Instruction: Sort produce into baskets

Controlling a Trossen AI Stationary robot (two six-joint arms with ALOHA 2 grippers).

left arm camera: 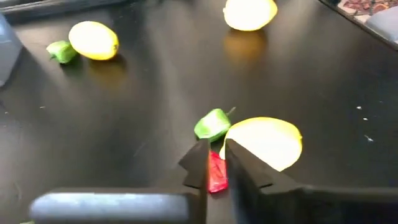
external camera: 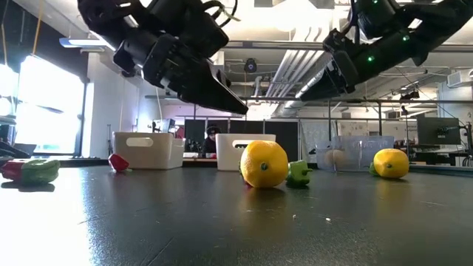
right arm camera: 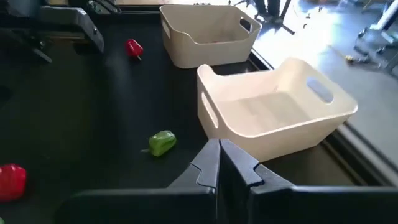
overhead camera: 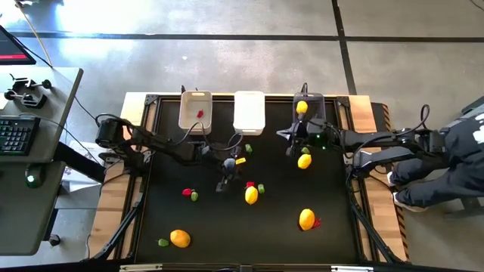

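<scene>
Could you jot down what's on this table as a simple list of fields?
Baskets: beige basket, white basket, dark basket, in a row.
Already sorted: red piece in beige; yellow fruit in dark.
Left gripper: over a loose red piece.
Right gripper: jaws shut, empty, beside the dark basket.

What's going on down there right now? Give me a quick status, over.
Left gripper fingers slightly apart above red piece, hold unclear. Right gripper shut, empty, near white basket. Lemon and green piece crowd the red piece.
</scene>
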